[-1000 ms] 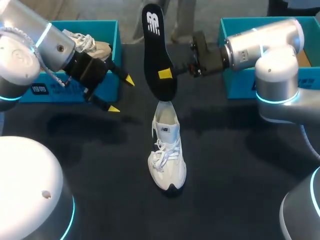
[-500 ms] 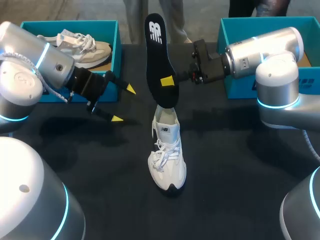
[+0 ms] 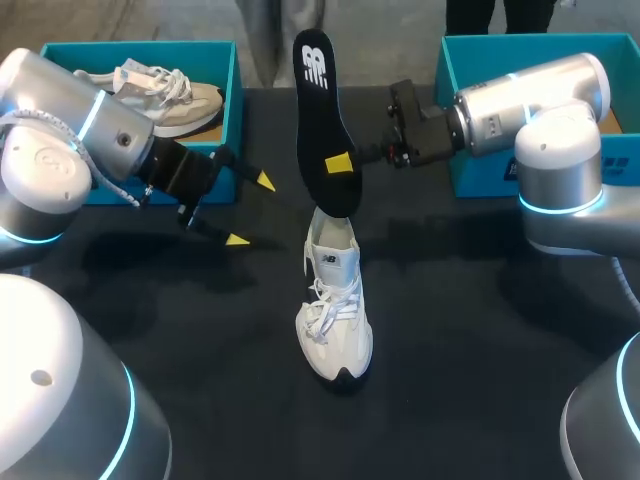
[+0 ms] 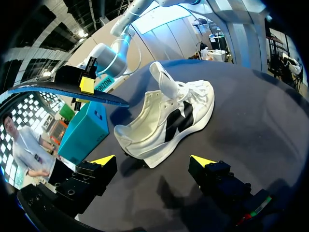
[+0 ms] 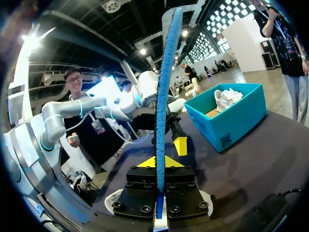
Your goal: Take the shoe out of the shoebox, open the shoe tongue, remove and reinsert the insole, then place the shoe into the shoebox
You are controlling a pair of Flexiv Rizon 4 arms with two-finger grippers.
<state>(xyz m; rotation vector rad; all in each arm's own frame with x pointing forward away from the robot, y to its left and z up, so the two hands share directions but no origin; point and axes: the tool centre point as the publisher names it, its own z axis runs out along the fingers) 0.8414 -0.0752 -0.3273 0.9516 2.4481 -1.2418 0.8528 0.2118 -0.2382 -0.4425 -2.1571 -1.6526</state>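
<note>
As the right tool [image 3: 340,163], pinching the black insole [image 3: 318,110], lowers its end closer to the heel of the white sneaker [image 3: 335,310] on the tabletop [image 3: 460,330], the left tool [image 3: 251,210], fingers spread, edges nearer. Reinsertion looks imminent.

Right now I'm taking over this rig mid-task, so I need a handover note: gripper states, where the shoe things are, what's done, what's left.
Right gripper: shut on the long black foam insole, held upright, lower end just over the collar of the white lace-up sneaker.
Left gripper: open, empty, facing the sneaker, apart from it.
Done: sneaker out on the black table, tongue up, insole out.
Left: reinsert insole, place sneaker in a teal cardboard shoebox.
</note>
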